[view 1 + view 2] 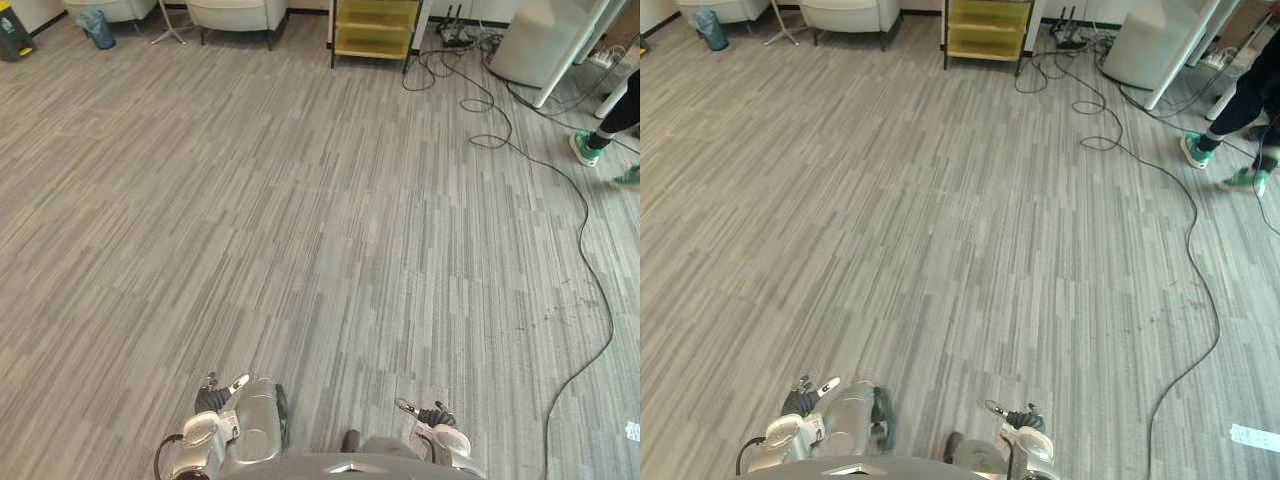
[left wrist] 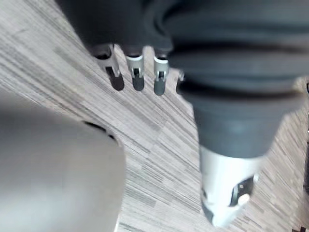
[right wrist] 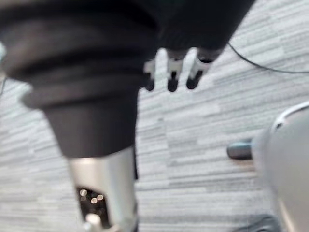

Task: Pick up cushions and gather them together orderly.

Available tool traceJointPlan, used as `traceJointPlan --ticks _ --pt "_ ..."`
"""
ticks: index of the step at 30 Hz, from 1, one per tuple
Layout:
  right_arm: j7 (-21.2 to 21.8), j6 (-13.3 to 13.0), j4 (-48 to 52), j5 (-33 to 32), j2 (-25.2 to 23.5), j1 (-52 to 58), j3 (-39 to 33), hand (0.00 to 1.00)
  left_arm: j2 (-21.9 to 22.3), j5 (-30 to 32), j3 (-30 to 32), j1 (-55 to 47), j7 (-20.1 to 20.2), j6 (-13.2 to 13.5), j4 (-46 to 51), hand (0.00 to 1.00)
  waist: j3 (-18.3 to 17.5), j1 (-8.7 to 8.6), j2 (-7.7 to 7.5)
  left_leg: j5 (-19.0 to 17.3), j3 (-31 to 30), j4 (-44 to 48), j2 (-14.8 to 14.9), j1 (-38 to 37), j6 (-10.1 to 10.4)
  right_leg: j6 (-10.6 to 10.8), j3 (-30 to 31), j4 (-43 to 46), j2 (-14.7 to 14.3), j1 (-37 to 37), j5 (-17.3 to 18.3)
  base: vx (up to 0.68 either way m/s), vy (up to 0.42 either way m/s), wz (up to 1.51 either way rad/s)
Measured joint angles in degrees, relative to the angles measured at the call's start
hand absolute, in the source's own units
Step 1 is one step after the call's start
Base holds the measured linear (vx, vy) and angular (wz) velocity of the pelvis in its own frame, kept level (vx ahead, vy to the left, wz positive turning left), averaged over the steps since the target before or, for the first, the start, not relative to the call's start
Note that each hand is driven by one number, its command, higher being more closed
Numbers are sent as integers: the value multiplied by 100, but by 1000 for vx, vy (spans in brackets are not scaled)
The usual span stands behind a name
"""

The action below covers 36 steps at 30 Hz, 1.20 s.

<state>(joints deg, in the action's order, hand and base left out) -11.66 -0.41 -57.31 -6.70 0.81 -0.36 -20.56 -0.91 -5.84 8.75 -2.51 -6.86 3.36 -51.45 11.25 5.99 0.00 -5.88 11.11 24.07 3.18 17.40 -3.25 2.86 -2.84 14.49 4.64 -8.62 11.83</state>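
My left hand [image 2: 137,72] hangs low beside me over the grey striped carpet [image 1: 300,220]. Its fingers are straight, its thumb [image 2: 224,193] stands apart, and it holds nothing. In the left eye view it sits at the bottom edge [image 1: 212,396]. My right hand [image 3: 173,72] hangs the same way on the other side. Its fingers are straight, its thumb [image 3: 104,193] is out and its palm is empty. It appears at the bottom right of centre [image 1: 437,415]. Wide carpet stretches ahead of both hands.
At the far wall stand a yellow shelf unit [image 1: 375,27], white armchairs [image 1: 235,15], a blue bin [image 1: 97,27] and a dark bin [image 1: 12,32]. A white stand [image 1: 540,40] and cables [image 1: 470,75] lie at the far right. A person's legs in green shoes [image 1: 588,147] are there too.
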Motion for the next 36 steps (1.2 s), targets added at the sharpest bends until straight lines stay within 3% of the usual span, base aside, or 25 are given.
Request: traceJointPlan --ticks 1,2,3,4,5,6,7,8,9,10,12,13,14,15,16,17,18,21,23,24,26,30,31,33,36 --pt "6 -2 -2 29 -19 -1 8 0 -20 -5 -21 17 1 0 -91 0 -49 1 -55 -284 75 69 -48 -130 -7 272 59 1038 97 414 116 501 235 -34" --pt "25 -2 0 37 -37 -1 12 0 -50 -5 -49 30 7 -8 -132 0 -56 -17 -103 -390 133 76 -102 -231 -39 462 97 1727 193 692 69 482 204 -17" --pt "41 14 -9 37 -60 14 13 0 -145 -6 -167 61 7 -34 -215 0 -42 -98 -175 -555 153 71 -215 -481 -65 809 157 2997 363 1188 -87 377 118 2" --pt "49 8 31 43 -22 42 18 0 -186 -1 -237 57 5 -76 -294 0 -37 -179 -173 -702 162 59 -270 -793 -122 861 28 4088 526 1549 -122 543 157 5" --pt "52 12 37 43 4 55 15 0 -189 2 -245 44 3 -109 -333 0 -23 -214 -151 -791 169 -5 -272 -1093 -150 776 -235 4628 652 1760 -99 507 105 1" --pt "58 9 38 45 22 63 15 0 -190 2 -249 2 3 -114 -320 0 -13 -224 -134 -841 168 -210 -271 -1434 -149 531 -585 4897 791 1971 -2 389 63 -5" --pt "59 9 37 45 21 64 15 0 -191 2 -249 -15 2 -115 -321 0 -6 -236 -109 -841 168 -338 -269 -1583 -149 441 -751 4917 849 2083 41 434 6 -3" --pt "62 12 21 44 19 61 0 0 -169 0 -254 -52 2 -121 -330 0 -17 -252 -126 -831 157 -730 -224 -2087 -133 188 -1257 4306 896 2286 244 343 -23 1" --pt "62 11 20 44 18 64 -4 0 -164 0 -256 -62 2 -122 -331 0 -16 -258 -124 -831 155 -774 -217 -2151 -132 179 -1321 4122 888 2308 274 403 -60 4" --pt "67 10 16 44 20 64 -17 0 -160 1 -259 -71 2 -122 -335 0 -17 -280 -121 -832 133 -896 -178 -2329 -132 123 -1427 3440 792 2373 336 312 -89 12" --pt "80 4 21 30 14 58 -48 0 -141 54 -264 -49 -2 -117 -343 0 -15 -333 -111 -859 8 -988 -107 -2411 -50 65 -1317 1719 482 2482 104 311 -129 33" --pt "88 2 25 30 14 48 -50 0 -134 92 -263 -42 -11 -116 -364 0 -7 -373 -99 -947 -124 -1029 -50 -2454 113 32 -1212 878 336 2518 -248 262 -148 41" --pt "92 3 28 26 12 48 -52 0 -137 107 -261 -42 -14 -116 -378 0 -9 -379 -103 -972 -174 -1027 -39 -2461 156 30 -1153 658 299 2520 -372 350 -227 61" --pt "91 6 37 27 6 70 -58 0 -142 134 -243 -45 -33 -116 -403 0 -22 -390 -127 -1070 -352 -1021 -25 -2516 319 52 -879 -14 212 2444 -829 370 -281 70" --pt "90 0 55 20 -3 116 -76 0 -131 151 -209 -45 -41 -112 -447 0 -44 -395 -188 -1211 -534 -1024 -3 -2657 527 -9 -710 -76 138 2310 -1636 370 -307 67" --pt "96 -3 66 8 8 115 -101 0 -120 151 -199 -26 -47 -111 -484 0 -8 -395 -109 -1234 -564 -1029 55 -2677 561 -37 -739 20 94 2295 -1546 337 -300 51" --pt "96 -56 191 14 73 140 -103 0 23 154 -173 -31 -41 -103 -552 0 -63 -365 159 -1252 -658 -1038 275 -2747 615 -100 -905 375 -9 2318 -1164 354 -312 31" --pt "90 -115 281 -24 74 221 -118 0 127 170 -135 -49 -24 -100 -560 0 -156 -395 297 -1164 -819 -585 540 -2613 768 -227 -1254 686 -93 2171 -617 292 -245 45" --pt "87 -119 309 -69 57 285 -108 0 137 169 -91 -34 -16 -93 -518 0 -149 -382 277 -1094 -815 284 673 -2225 887 -272 -1392 640 -109 1974 -486 257 -200 56" --pt "74 -118 388 -90 47 385 -91 0 113 167 -59 -39 -11 -92 -463 0 -124 -354 239 -1045 -753 1138 841 -1818 963 -318 -1549 531 -113 1741 -407 209 -101 57" --pt "38 -120 458 -143 29 495 -87 0 117 167 -43 -63 10 -92 -398 0 -126 -280 251 -1077 -361 1598 995 -1484 910 -323 -1703 263 -108 1347 -404 202 -51 42" --pt "30 -133 455 -268 22 483 -86 0 101 167 -64 -75 17 -90 -343 0 -127 -261 248 -1069 -3 590 894 -1118 862 -194 -1772 11 14 1052 -485 149 67 7" --pt "29 -152 443 -271 41 485 -90 0 93 166 -121 -69 16 -90 -374 0 -151 -264 287 -746 -43 -77 816 -1086 867 -104 -1753 -13 23 1051 -508 143 138 -7" --pt "30 -177 305 -268 -45 486 -45 0 -96 161 -266 -33 17 -97 -572 0 -332 -281 39 -439 -7 -683 369 -1297 690 118 -1417 -504 148 987 -758 156 138 1" --pt "31 -169 210 -257 -62 553 -48 0 -135 166 -272 6 21 -102 -629 0 -334 -273 -9 -404 -18 -707 206 -1487 632 118 -1345 -875 249 627 -911 121 176 9"
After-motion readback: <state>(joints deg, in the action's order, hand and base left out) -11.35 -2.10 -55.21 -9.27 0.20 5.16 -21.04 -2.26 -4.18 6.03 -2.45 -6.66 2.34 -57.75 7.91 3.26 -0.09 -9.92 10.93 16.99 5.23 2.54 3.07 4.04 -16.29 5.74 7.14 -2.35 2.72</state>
